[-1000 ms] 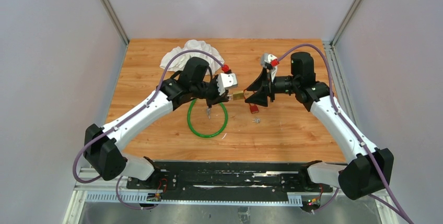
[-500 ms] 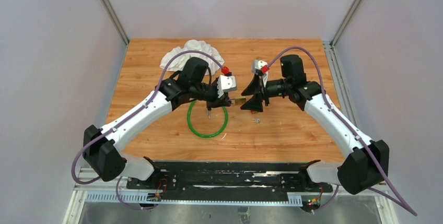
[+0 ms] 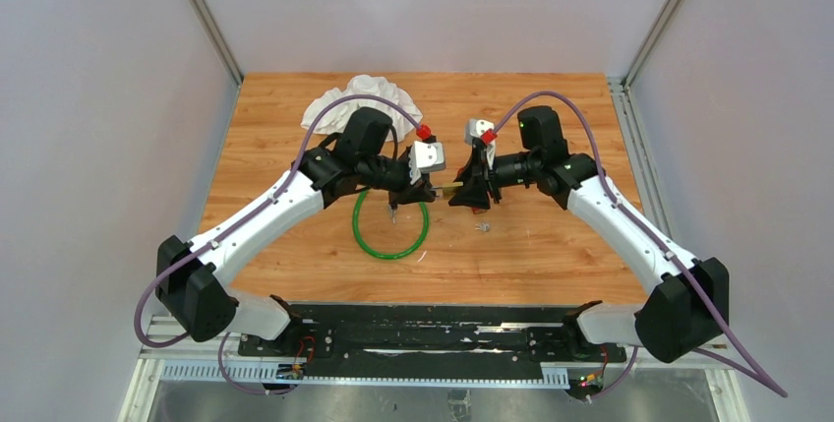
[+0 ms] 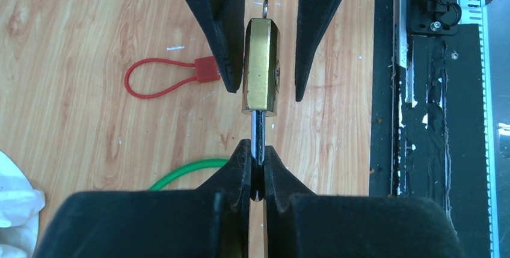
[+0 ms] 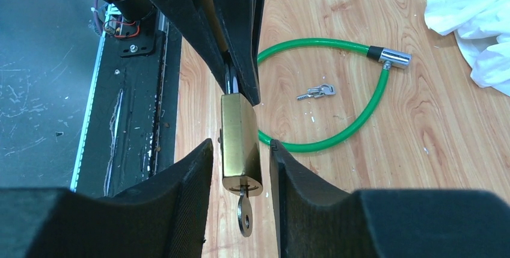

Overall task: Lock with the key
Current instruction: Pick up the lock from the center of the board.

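Note:
A brass padlock (image 4: 260, 68) hangs in the air between the two arms, also seen in the top view (image 3: 450, 189). My left gripper (image 4: 257, 153) is shut on its steel shackle (image 4: 258, 136). A key (image 5: 243, 213) sits in the keyhole at the padlock's far end, its bow sticking out. My right gripper (image 5: 240, 150) is open, with one finger on each side of the brass body (image 5: 239, 144) and small gaps to it. The key's bow lies between the right fingers, untouched.
A green cable lock (image 5: 355, 125) lies looped on the wooden table below, with a small bunch of keys (image 5: 316, 92) inside the loop. A red loop tag (image 4: 162, 77) lies beside it. A white cloth (image 3: 359, 97) sits at the back left. The black base rail (image 3: 413, 338) runs along the near edge.
My right gripper has moved left to the padlock, and its open fingers now flank the brass body. The left gripper has kept hold of the shackle, shifting only slightly.

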Motion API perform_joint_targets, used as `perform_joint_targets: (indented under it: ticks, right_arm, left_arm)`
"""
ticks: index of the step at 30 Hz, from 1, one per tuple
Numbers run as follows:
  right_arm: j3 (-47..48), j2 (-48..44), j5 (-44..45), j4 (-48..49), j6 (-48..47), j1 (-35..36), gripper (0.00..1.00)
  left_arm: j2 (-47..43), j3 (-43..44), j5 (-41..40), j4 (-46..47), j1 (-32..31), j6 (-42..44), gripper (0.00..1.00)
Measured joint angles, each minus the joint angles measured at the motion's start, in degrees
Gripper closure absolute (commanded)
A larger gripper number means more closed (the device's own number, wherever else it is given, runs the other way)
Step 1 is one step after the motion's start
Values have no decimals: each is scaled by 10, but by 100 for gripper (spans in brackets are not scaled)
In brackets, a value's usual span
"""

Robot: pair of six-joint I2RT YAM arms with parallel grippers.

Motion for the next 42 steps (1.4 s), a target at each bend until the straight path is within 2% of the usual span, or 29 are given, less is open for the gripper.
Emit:
perform_joint_targets:
  ticks: [8, 15, 19, 23, 30, 32, 38, 42]
  right_arm:
    - [0, 7, 15, -1, -10, 14, 67]
    - [0, 7, 26, -9, -19, 24, 63]
    - [0, 7, 30, -13, -25, 25, 66]
    - [0, 7, 34, -15, -30, 25, 73]
    - [0, 7, 39, -19, -41, 25, 99]
    - [0, 7, 39, -19, -41, 25, 99]
    - [0, 7, 39, -19, -41, 25, 100]
    - [0, 7, 45, -25, -42, 25, 99]
  left_arm:
    - [1, 13, 0, -16, 0, 0, 100]
    - [6, 13, 0, -23, 0, 0, 100]
    - [11, 13, 0, -27, 0, 0, 100]
    - [17, 16, 0, -31, 0, 0, 100]
    - [23, 23, 2, -38, -1, 2, 100]
    - [24, 24, 2, -40, -1, 2, 99]
    - [24, 26, 1, -42, -1, 3, 70]
    - [24, 32, 3, -35, -1, 6, 56]
